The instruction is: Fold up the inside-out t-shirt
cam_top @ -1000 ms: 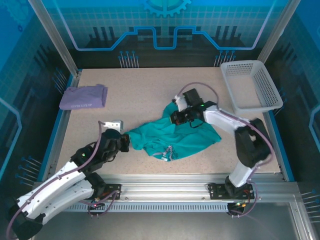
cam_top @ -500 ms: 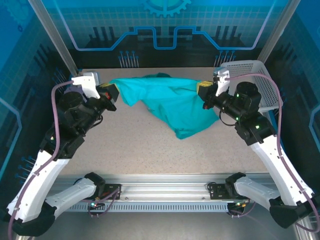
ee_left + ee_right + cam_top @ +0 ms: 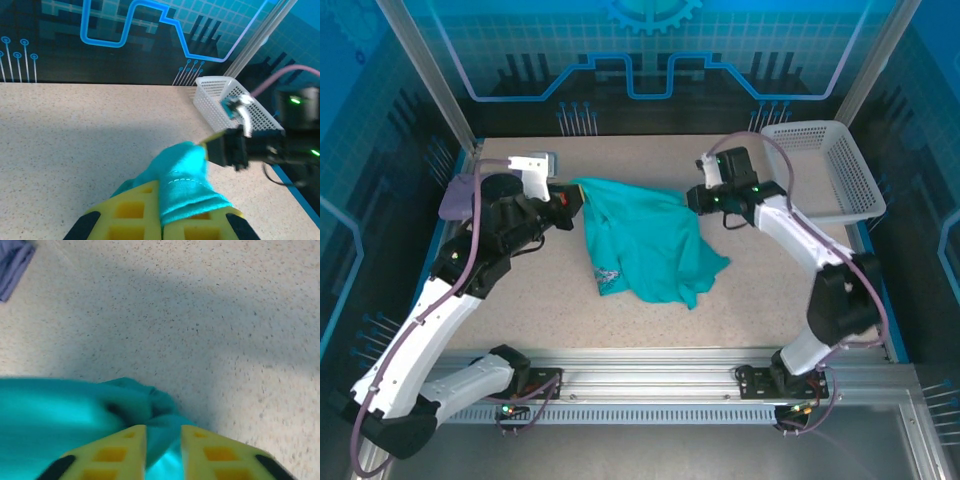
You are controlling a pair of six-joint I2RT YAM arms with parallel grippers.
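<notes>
The teal-green soft cloth t-shirt (image 3: 650, 250) hangs down in a wrinkly bunch onto the speckled beige counter (image 3: 770, 290). Its top edge runs between both tools. The left tool (image 3: 572, 197) is pinched tight on one corner. The right tool (image 3: 163, 432) has a small gap with cloth in it, but it is hard to tell if it grips.

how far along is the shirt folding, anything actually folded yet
Done: no neat fold shows yet. The t-shirt hangs rumpled down to the table, stretched out along its far edge.
In hand: the left gripper is shut on one end of that edge. The right gripper is at the other end, jaws slightly apart with cloth between them; whether it grips is unclear.
Left: laying it flat, then every fold.
</notes>
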